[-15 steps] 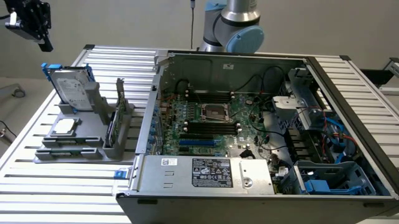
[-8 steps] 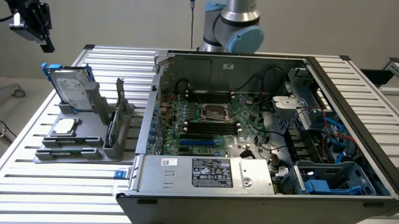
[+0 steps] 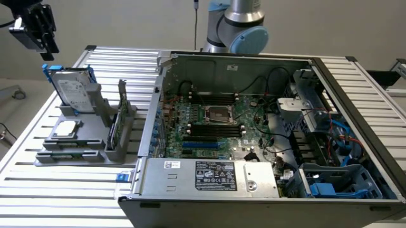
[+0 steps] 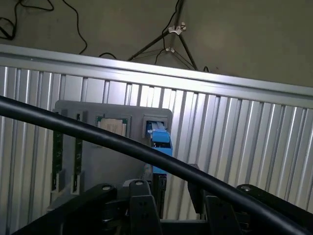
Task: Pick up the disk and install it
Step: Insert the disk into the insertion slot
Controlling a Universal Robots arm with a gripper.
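Note:
The disk (image 3: pixel 75 90) is a silver-grey drive with a white label in a blue carrier. It stands on edge, leaning, in a grey holder (image 3: pixel 82 145) on the slatted table at the exterior view's left. My gripper (image 3: pixel 49 52) hangs above the disk's top edge, clear of it. In the wrist view the disk (image 4: pixel 159 139) shows edge-on, blue, straight beyond my gripper (image 4: pixel 176 210). The two black fingers (image 4: pixel 142 208) stand apart with nothing between them, so the gripper is open. A black cable (image 4: pixel 98 134) crosses that view in front of the holder.
The holder also carries a small square silver chip (image 3: pixel 66 128) and a thin green circuit card (image 3: pixel 117 124). An open computer case (image 3: pixel 254 118) fills the exterior view's middle and right, with blue drive bays (image 3: pixel 336 183) at its near right corner. The arm's base (image 3: pixel 238 23) stands behind it.

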